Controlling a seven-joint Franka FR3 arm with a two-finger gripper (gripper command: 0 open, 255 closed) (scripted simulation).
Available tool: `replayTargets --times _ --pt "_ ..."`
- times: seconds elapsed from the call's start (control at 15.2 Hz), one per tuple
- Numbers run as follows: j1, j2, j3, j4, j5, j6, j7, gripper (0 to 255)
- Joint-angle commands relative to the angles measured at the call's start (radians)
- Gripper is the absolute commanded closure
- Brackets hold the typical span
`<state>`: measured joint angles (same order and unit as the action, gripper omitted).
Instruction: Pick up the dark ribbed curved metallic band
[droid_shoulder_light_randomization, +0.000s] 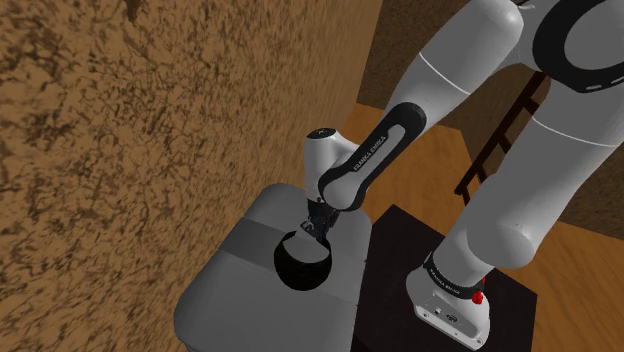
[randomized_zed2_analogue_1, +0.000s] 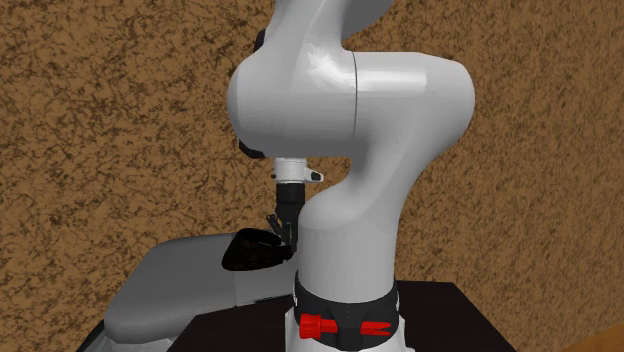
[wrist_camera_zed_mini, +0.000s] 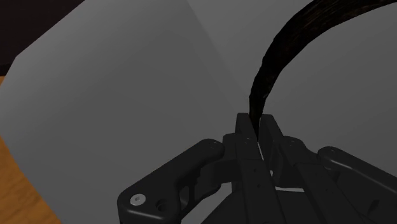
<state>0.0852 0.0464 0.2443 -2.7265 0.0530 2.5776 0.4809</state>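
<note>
the gripper (wrist_camera_zed_mini: 256, 125) pinched the dark band (wrist_camera_zed_mini: 267, 63) by its rim above the grey block (droid_shoulder_light_randomization: 235, 265); grasp looked made, a steady lift seemed due.

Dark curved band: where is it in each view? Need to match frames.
Shoulder view: dark band at centre, over the grey block, just under the gripper.
Second exterior view: band left of the arm's white column, at the gripper's tip.
Wrist view: band arcs away from between the shut fingers.
Shared landmark: the grey block.
</note>
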Motion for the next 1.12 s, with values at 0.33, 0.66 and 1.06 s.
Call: replayTargets --times 0.33,0.66,1.06 --pt "0.001 -0.104 0.002 -0.001 0.034 -0.101 -0.025 255" --pt "0.005 -0.184 0.000 0.007 0.053 -0.188 -0.037 255" --pt "0.009 -0.246 -0.005 0.019 0.064 -0.261 -0.045 255"
